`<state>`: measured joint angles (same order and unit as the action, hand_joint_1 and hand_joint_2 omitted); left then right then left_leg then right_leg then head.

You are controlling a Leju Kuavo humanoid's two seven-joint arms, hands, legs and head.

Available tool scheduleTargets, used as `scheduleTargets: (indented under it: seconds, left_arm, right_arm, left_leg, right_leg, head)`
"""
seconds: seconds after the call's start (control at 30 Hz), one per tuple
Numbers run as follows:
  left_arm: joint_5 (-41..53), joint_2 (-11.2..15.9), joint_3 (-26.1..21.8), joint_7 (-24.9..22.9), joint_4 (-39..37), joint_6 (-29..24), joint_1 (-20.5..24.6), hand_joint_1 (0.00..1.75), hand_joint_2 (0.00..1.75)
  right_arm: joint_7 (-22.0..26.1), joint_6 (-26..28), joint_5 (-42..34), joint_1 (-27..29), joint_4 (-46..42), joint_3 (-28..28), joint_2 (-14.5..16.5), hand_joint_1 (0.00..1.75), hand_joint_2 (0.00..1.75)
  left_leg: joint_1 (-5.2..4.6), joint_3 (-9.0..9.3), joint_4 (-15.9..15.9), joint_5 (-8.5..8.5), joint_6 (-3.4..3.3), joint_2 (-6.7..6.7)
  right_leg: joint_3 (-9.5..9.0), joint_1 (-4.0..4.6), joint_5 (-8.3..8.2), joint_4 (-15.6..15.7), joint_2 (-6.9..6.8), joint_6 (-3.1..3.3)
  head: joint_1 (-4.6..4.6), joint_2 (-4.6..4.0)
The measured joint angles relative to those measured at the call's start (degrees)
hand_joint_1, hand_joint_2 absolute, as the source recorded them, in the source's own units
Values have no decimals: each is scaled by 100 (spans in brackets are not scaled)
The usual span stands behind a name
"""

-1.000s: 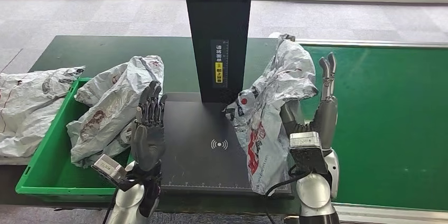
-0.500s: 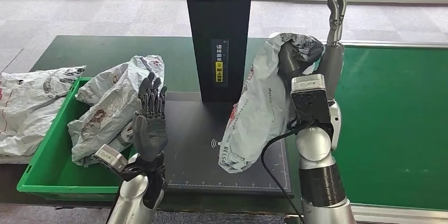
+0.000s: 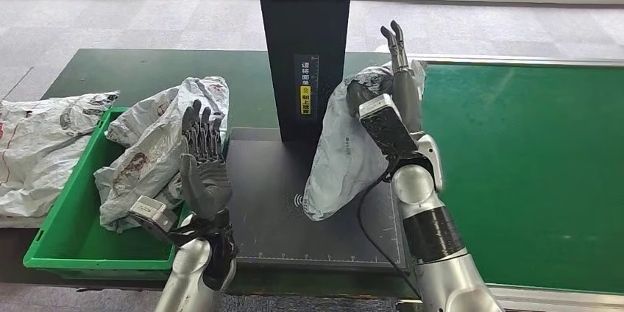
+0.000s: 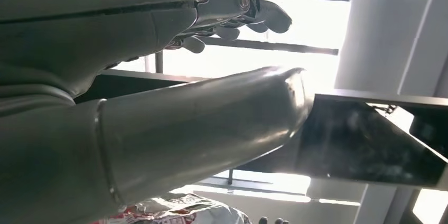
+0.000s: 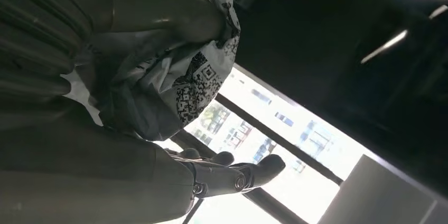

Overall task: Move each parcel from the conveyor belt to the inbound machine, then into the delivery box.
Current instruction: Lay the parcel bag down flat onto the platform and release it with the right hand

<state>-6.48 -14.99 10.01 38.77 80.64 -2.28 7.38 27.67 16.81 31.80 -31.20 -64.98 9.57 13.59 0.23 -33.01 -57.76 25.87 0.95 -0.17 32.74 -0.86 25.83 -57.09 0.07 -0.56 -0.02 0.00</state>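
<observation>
- Grey crumpled plastic mailer parcel (image 3: 340, 151) hangs over the right half of the flat black scan plate of the inbound machine (image 3: 274, 201); its lower end reaches the plate near the wireless mark, its upper end is bunched just right of the tall black scanner column (image 3: 302, 47).
- Right hand (image 3: 388, 84): raised, wrist bent toward the column, thumb pressed against the parcel's top, the hand open and not clamping it; the long fingers (image 3: 397, 40) stick straight up, free of the bag. The right wrist view shows the thumb over a printed QR label on the film.
- Left hand (image 3: 203, 161): upright at the plate's left edge, palm toward the head camera, fingers spread and holding nothing, not touching plate or box.
- Green plastic delivery box (image 3: 66, 213) sits just left of the plate, against its left edge; more grey mailer bags (image 3: 158, 146) are heaped inside and stand above its rim. Another grey bag (image 3: 40, 143) lies beyond the box's far left wall.
- Green conveyor belt (image 3: 530, 165) runs along the plate's right edge, with bare belt surface beside the right arm.
- Open room: the near-left part of the plate, between left hand and parcel, is bare; the column closes off the far edge.
</observation>
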Motion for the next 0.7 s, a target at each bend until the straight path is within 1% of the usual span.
scheduleTargets:
  seconds: [0.13,0.2,0.37,0.47,0.6,0.7]
  left_arm:
    - [-47,14,0,0,-63,84,-115,0,0]
    - [-54,25,0,0,-79,129,-187,0,0]
    - [-70,39,-2,0,-123,187,-269,0,0]
    - [-74,39,-2,0,-144,213,-273,0,0]
    - [-83,39,-2,0,-192,228,-269,0,0]
    - [-150,39,-4,0,-232,239,-274,0,0]
  right_arm:
    - [-360,-658,42,23,97,157,-182,0,175]
    - [-416,-841,45,84,112,205,-304,0,175]
    - [-384,-772,64,349,32,221,-517,0,175]
    - [-364,-833,-45,464,-100,221,-566,0,175]
    - [-451,-1032,191,538,-188,293,-622,0,175]
    - [-275,-947,19,657,-370,364,-642,0,175]
  left_leg:
    - [0,-3,0,0,0,0]
    - [-1,-4,0,1,-1,-2]
    - [-2,-7,-2,1,-1,-3]
    - [-2,-8,-2,2,-1,1]
    - [0,-8,-1,1,-1,1]
    - [0,-8,-1,0,0,-1]
  right_leg:
    - [3,-1,0,2,0,0]
    - [3,-1,0,3,-1,0]
    - [6,-2,0,5,-3,-1]
    - [10,-1,-1,4,1,-1]
    - [10,0,-1,2,2,-1]
    - [12,0,-1,2,0,-1]
  head:
    - [0,0]
    - [0,0]
    - [0,0]
    - [0,0]
    - [0,0]
    - [0,0]
